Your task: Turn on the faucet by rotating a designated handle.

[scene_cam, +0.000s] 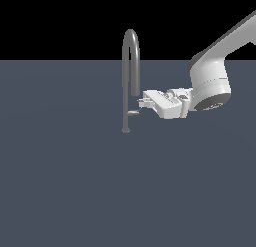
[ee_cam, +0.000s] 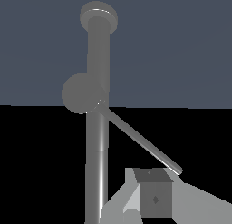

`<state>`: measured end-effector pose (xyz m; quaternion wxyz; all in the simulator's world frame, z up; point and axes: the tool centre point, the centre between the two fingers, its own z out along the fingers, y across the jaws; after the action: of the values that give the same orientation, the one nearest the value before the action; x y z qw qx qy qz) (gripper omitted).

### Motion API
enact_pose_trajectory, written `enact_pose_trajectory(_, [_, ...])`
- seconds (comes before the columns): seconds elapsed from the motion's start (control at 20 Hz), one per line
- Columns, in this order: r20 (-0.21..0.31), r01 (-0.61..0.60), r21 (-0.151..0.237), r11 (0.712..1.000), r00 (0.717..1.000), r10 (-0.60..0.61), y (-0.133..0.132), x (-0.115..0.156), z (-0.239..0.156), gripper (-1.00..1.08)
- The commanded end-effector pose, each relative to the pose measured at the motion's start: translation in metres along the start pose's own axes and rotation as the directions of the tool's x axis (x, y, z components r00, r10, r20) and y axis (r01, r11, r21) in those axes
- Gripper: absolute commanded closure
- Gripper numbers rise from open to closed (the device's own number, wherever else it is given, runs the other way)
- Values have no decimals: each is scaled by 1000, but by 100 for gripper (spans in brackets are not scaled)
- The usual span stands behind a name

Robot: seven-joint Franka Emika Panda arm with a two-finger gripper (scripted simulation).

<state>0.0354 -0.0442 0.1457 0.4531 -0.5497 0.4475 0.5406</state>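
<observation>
You've got the faucet (scene_cam: pixel 130 66) standing upright on the flat grey surface (scene_cam: pixel 75 191), round foot down, well away from the near edge, w/ the arched pipe rising past the far edge line. Handle (scene_cam: pixel 133 112) sticks out low on the stem, toward the exterior view's right. Gripper (scene_cam: pixel 142 103) comes in sideways from that side, tips right at the handle's end, apparently touching. Can't tell whether the fingers (ee_cam: pixel 154 198) are spread or pressed together.

The white arm (scene_cam: pixel 220 46) reaches in from the exterior view's upper right, its wrist bent so the gripper (scene_cam: pixel 143 102) lies roughly level, pointing toward the exterior view's left. In the wrist view one finger (ee_cam: pixel 154 198) shows close up; how wide the jaws stand cannot be told.
</observation>
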Motion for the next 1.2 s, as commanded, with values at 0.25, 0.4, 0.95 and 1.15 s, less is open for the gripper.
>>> enact_pose_trajectory(0.25, [5,-11,-6,1000,1000,11,20,27,0,108])
enact_pose_trajectory(0.4, [5,-14,-7,1000,1000,14,27,40,0,108])
enact_pose_trajectory(0.95, [12,15,-12,1000,1000,-14,20,48,0,108])
enact_pose_trajectory(1.15, [10,6,-11,1000,1000,-6,16,63,0,108])
